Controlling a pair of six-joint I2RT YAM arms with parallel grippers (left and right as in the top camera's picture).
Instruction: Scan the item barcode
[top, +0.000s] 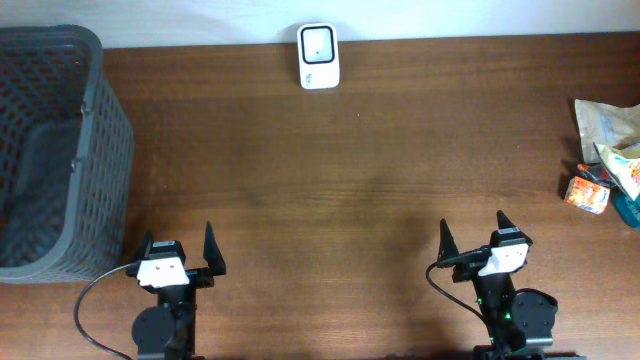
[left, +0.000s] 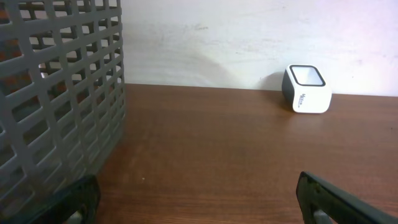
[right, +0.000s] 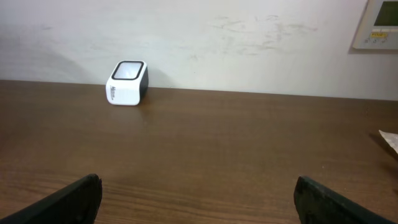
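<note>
A small white barcode scanner (top: 319, 56) with a dark window stands at the table's far edge; it also shows in the left wrist view as the scanner (left: 306, 89) and in the right wrist view as the scanner (right: 127, 83). Packaged items (top: 608, 158) lie in a pile at the right edge; one is a small orange and white box (top: 587, 194). My left gripper (top: 178, 252) sits open at the front left with nothing between its fingers. My right gripper (top: 473, 234) is open at the front right, also empty, well short of the items.
A tall grey mesh basket (top: 60, 150) stands at the left side, close to the left gripper; its wall (left: 56, 93) fills the left of the left wrist view. Bare brown wood lies between the grippers and the scanner.
</note>
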